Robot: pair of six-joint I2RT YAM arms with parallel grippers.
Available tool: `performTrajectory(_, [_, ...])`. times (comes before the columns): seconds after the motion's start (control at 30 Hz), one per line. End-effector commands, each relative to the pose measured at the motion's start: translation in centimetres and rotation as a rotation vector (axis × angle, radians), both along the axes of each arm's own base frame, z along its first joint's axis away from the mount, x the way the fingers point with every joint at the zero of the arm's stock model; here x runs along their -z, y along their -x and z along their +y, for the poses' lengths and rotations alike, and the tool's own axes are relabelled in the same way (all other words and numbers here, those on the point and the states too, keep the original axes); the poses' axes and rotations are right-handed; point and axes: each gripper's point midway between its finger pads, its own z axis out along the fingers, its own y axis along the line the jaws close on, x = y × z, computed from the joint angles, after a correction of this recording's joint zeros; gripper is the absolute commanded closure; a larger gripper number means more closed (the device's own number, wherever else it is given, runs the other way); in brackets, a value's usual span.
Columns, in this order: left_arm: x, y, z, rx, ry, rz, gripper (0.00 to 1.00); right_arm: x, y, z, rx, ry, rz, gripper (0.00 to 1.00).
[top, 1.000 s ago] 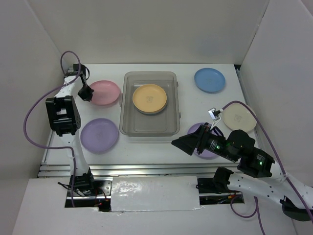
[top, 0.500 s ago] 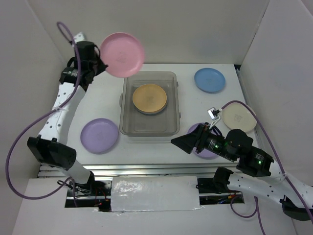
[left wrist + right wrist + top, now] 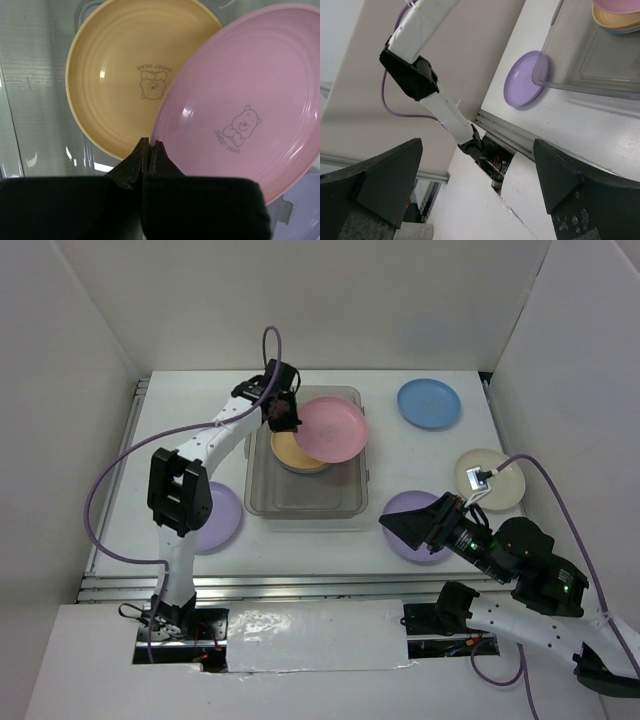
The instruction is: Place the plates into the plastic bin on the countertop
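The white surface (image 3: 400, 455) fills the space between white walls (image 3: 300, 310), with a metal rail (image 3: 300, 585) along its near edge. The left arm (image 3: 215, 435) reaches up from its base and bends right over the bin. The right arm (image 3: 520, 570) lies low across the near right corner.

The clear bin (image 3: 305, 510) stands at the middle of the surface, a little left of centre. A yellow plate (image 3: 288, 452) lies flat in its far half. The pink plate (image 3: 332, 429) hangs tilted over that same half and covers the yellow plate's right side in the top view. Whether the two touch cannot be told.

Four more plates lie flat on the surface outside the bin:
- The blue plate (image 3: 429, 404) is at the far right, well apart from the bin.
- The cream plate (image 3: 500, 485) is by the right edge.
- The right lavender plate (image 3: 412, 503) is near the bin's near right corner, partly under the right claw.
- The left lavender plate (image 3: 222, 520) is just beside the bin's near left corner, partly behind the left arm.

The left claw (image 3: 149, 145) is pinched tight on the pink plate's rim. The right claw (image 3: 480, 170) stands wide, holding nothing, above the right lavender plate.
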Motion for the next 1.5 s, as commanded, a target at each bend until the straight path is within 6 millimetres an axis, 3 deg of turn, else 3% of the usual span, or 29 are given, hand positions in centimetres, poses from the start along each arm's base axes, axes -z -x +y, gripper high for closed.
performTrajectory(0.0, [-0.9,-1.2,0.4,-0.031,0.023,-0.038,1.00,-0.4,0.0,-1.2,0.038,-0.014,0.008,0.00])
performTrajectory(0.07, [0.3,-1.1,1.1,-0.058,0.020,-0.022,1.00,-0.2,0.0,-1.2,0.039,-0.018,0.006,0.00])
performTrajectory(0.33, [1.0,-2.3,5.2,-0.171,0.011,-0.009,1.00,0.3,0.0,0.1,-0.001,0.004,0.006,0.00])
performTrajectory(0.53, [2.5,-3.4,6.4,-0.187,0.014,0.031,1.00,0.5,-0.1,1.0,-0.024,0.010,0.006,0.00])
performTrajectory(0.67, [2.4,-2.8,6.0,-0.168,0.023,0.035,0.78,0.5,-0.1,1.2,-0.031,0.015,0.008,0.00])
performTrajectory(0.7, [1.1,-2.8,5.6,-0.157,0.038,-0.001,0.58,0.5,-0.2,1.2,-0.029,0.017,0.006,0.00])
performTrajectory(0.77, [0.2,-2.2,5.3,-0.156,0.033,-0.022,0.37,0.5,-0.2,1.4,-0.031,0.019,0.005,0.00])
performTrajectory(0.8, [-2.1,-1.8,4.5,-0.139,0.043,-0.075,0.28,0.6,-0.3,1.4,-0.030,0.024,0.007,0.00])
performTrajectory(0.87, [-4.4,-1.3,4.1,-0.126,0.039,-0.135,0.26,0.8,-0.5,1.6,-0.024,0.033,0.010,0.00])
performTrajectory(0.97, [-11.2,0.6,3.5,-0.105,0.081,-0.252,0.16,1.1,-0.9,2.0,-0.020,0.049,0.013,0.00])
performTrajectory(1.0, [-12.7,1.2,3.7,-0.103,0.080,-0.277,0.01,1.4,-1.1,2.2,-0.016,0.067,0.013,0.00])
performTrajectory(1.03, [-15.6,2.0,4.5,-0.122,0.082,-0.334,0.01,1.8,-1.4,2.3,-0.006,0.084,0.017,0.00])
performTrajectory(1.07, [-16.7,2.5,5.1,-0.135,0.071,-0.352,0.01,1.9,-2.5,1.7,0.062,0.100,0.023,0.00])
performTrajectory(1.13, [-19.0,4.3,8.1,-0.222,0.000,-0.367,0.01,4.9,-4.2,0.6,0.193,0.206,0.128,0.00])
performTrajectory(1.17, [-19.5,4.8,9.7,-0.260,-0.025,-0.364,0.01,6.3,-5.3,-1.2,0.310,0.272,0.168,0.00])
performTrajectory(1.2, [-18.8,5.9,11.4,-0.295,-0.076,-0.324,0.01,7.5,-5.9,-1.3,0.353,0.310,0.212,0.00])
performTrajectory(1.23, [-19.8,6.9,13.5,-0.340,-0.086,-0.334,0.01,8.2,-6.3,-1.6,0.378,0.345,0.223,0.00])
performTrajectory(1.27, [-18.0,7.7,14.8,-0.361,-0.121,-0.288,0.01,9.7,-7.0,-2.3,0.428,0.402,0.260,0.00])
performTrajectory(1.33, [-18.3,9.9,18.6,-0.429,-0.132,-0.300,0.01,11.9,-8.4,-4.4,0.538,0.456,0.338,0.00])
performTrajectory(1.37, [-15.6,10.7,19.7,-0.431,-0.152,-0.241,0.01,12.6,-8.7,-4.8,0.544,0.453,0.365,0.00])
performTrajectory(1.4, [-15.2,11.4,20.6,-0.440,-0.146,-0.241,0.01,13.4,-9.1,-5.3,0.550,0.455,0.381,0.00])
performTrajectory(1.43, [-16.2,12.5,22.7,-0.486,-0.131,-0.282,0.01,15.6,-9.4,-5.8,0.548,0.474,0.419,0.00])
performTrajectory(1.47, [-14.2,13.3,23.1,-0.469,-0.143,-0.236,0.01,15.8,-10.6,-6.6,0.550,0.421,0.431,0.00])
